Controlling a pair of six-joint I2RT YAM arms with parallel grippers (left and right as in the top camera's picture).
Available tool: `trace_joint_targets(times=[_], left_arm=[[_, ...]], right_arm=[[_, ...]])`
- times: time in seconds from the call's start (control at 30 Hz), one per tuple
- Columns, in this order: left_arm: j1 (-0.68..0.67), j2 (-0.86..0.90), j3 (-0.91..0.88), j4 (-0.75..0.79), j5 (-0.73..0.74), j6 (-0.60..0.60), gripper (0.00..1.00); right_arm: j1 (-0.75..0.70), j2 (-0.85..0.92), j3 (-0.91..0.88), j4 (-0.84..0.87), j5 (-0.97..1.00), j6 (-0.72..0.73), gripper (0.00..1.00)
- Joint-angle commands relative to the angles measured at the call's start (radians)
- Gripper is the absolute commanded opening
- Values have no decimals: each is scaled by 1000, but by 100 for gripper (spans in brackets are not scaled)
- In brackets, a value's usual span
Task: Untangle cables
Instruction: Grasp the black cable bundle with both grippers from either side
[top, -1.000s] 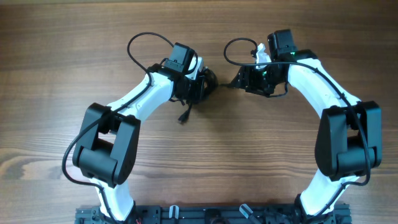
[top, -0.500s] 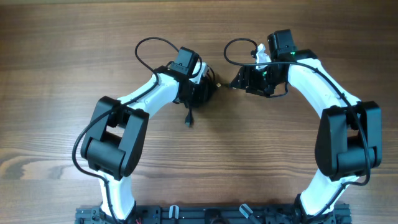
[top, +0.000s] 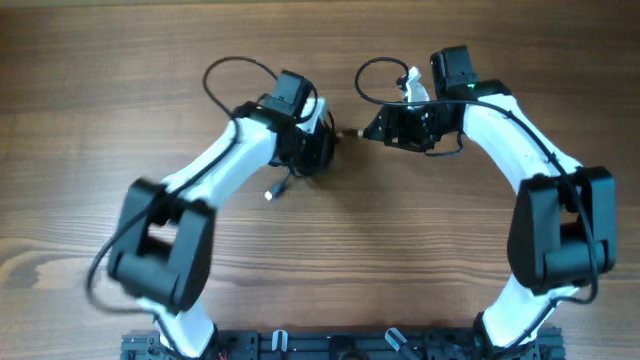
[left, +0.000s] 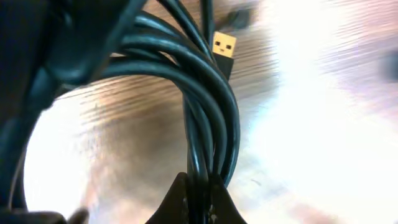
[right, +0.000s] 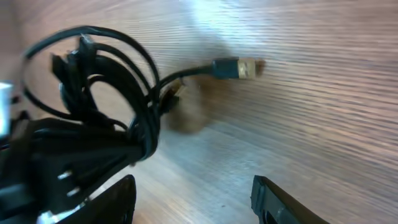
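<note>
One camera looks straight down at the table (top: 90, 80), while both wrist cameras view the same cables (left: 217, 106) close up.

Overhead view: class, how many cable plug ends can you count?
2. One plug end hangs in the air below-left of the left gripper; the other is between it and the right gripper. More may be hidden among the bundled cables.

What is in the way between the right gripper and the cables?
Nothing visible: only bare table lies between the open right gripper and the cables, which the left gripper pinches.
</note>
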Motion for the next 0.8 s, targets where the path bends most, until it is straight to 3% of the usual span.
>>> trace_joint_targets(times=[0.0, 0.13, 0.27, 0.47, 0.77], left_arm=[[42, -162, 11, -18, 152, -67, 4], [92, -211, 11, -23, 271, -121, 4], [137, -215, 11, -23, 296, -196, 4], [169, -215, 11, 7, 413, -246, 4], [189, -216, 11, 28, 548, -267, 4]], right_arm=[[58, -134, 17, 34, -58, -16, 61], [113, -208, 17, 89, -54, 68, 59], [171, -225, 17, 145, -34, 155, 54], [246, -224, 16, 127, 214, 303, 43], [254, -223, 16, 146, 235, 318, 43]])
